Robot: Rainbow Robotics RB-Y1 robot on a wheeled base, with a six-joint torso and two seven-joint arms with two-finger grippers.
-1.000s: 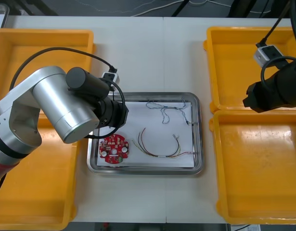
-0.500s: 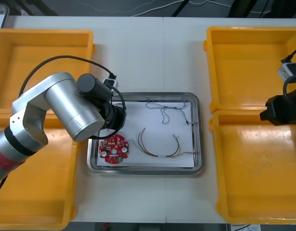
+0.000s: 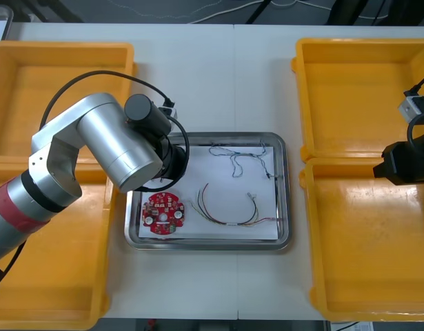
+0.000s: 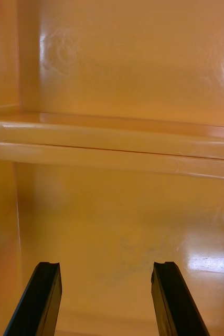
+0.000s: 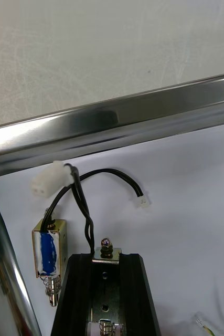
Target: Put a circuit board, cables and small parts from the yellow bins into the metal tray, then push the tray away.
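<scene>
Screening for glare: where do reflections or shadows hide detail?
Front view: sheen on near right yellow bin; left arm shades metal tray. Right wrist view: highlights past the open right tool. Left wrist view: rim reflections; left tool grips a small metal part.

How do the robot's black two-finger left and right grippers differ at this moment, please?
The left gripper is shut on a small metal part; the right gripper stands open, holding nothing. The left gripper is over the white-lined metal tray; the right gripper over a yellow bin. Both have black fingers.

Shiny metal tray (image 5: 117,114) (white inside); glossy plastic yellow bins (image 3: 349,89).
</scene>
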